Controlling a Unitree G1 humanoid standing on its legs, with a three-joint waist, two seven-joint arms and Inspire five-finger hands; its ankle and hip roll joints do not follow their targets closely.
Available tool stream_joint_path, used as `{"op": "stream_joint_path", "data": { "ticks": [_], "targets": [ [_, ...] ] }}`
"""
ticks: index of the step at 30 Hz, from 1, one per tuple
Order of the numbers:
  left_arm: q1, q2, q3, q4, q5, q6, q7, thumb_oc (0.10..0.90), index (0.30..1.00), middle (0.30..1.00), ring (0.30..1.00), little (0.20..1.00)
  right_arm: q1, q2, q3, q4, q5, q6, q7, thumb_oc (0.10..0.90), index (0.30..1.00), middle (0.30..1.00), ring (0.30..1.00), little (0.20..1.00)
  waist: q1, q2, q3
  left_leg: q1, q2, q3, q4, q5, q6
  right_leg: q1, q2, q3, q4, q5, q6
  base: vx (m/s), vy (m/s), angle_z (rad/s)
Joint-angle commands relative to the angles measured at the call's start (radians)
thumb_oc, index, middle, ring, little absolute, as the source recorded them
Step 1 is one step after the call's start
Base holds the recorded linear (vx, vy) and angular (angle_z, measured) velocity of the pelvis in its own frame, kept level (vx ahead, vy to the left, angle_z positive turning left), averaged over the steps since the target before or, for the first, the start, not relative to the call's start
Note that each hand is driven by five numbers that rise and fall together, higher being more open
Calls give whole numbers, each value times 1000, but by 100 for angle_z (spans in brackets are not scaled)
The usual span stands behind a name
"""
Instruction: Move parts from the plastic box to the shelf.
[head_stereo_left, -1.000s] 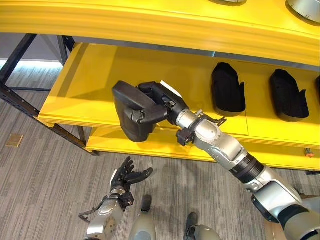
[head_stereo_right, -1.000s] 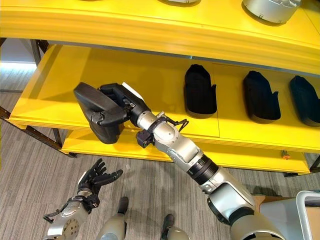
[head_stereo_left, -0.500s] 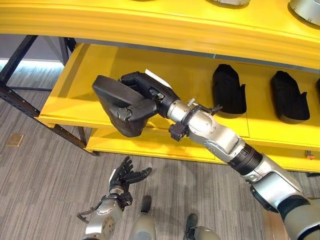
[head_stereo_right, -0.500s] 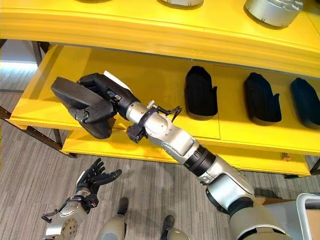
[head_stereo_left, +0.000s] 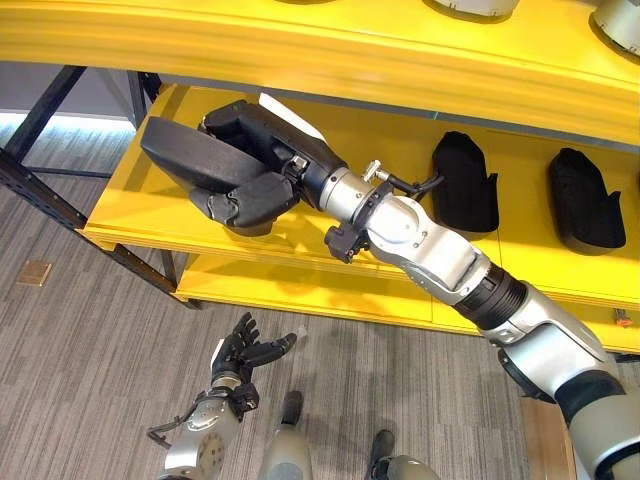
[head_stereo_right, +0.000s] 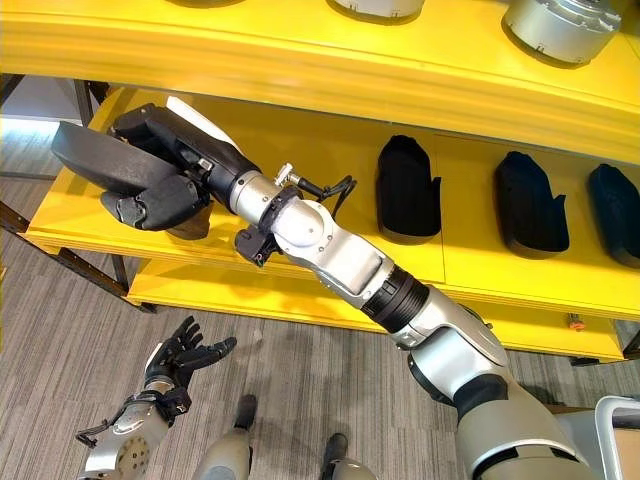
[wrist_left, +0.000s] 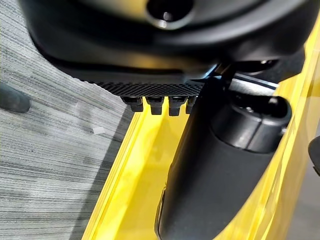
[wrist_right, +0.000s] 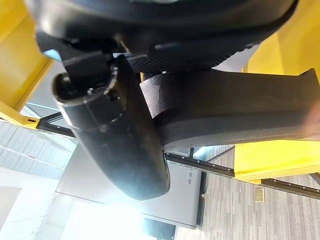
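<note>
We are in a workshop or a small factory storage area. We see a yellow shelf (head_stereo_left: 200, 190) on a dark steel frame (head_stereo_left: 40, 190), with black foam parts (head_stereo_left: 466, 183) laid in a row on its middle level and round metal parts (head_stereo_right: 570, 22) on the level above. The floor (head_stereo_left: 90, 350) is grey striped carpet, like in an industrial hall.

Light: bright, even, from overhead
Glare: sheen on the yellow shelf (head_stereo_left: 300, 50) front
Blur: wrist views soft up close
</note>
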Motion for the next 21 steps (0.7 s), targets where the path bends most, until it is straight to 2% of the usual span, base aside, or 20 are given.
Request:
{"op": "stream_joint_path", "data": {
  "ticks": [1,6,13,18,21],
  "targets": [
    [-24,102,13,-57,-17,-96,-2,900,1000,1000,1000,1000,-206,79,-27,-63,-2,-164,-17,400,300,300,300,300,-1,-79,-100,30,60,1,-1,-81,-22,139,-99,11,-209,96,78,0,0,0],
    [-25,100,12,-51,-16,-97,-4,900,1000,1000,1000,1000,-204,68,-18,-59,-11,-159,-10,400,300,300,300,300,-2,-79,-102,29,59,-2,1,-83,-22,141,-98,9,-205,92,76,5,-2,2],
    [-15,98,12,-51,-8,-98,-7,900,1000,1000,1000,1000,-174,-3,-7,-57,-89,-129,20,400,300,300,300,300,0,-73,-88,10,63,-8,10,-79,-23,126,-97,5,-195,88,74,0,0,0],
    [6,97,24,-65,4,-101,-23,900,1000,1000,1000,1000,-214,-150,15,-107,-254,-149,33,400,300,300,300,300,12,-77,-78,-9,66,-18,8,-72,-23,113,-93,-8,-191,88,78,1,-12,7],
    [7,95,22,-67,1,-104,-28,900,1000,1000,1000,1000,-217,-178,19,-111,-296,-154,36,400,300,300,300,300,16,-79,-74,-13,65,-23,6,-70,-23,112,-93,-12,-188,86,78,3,-8,10]
  ]
}}
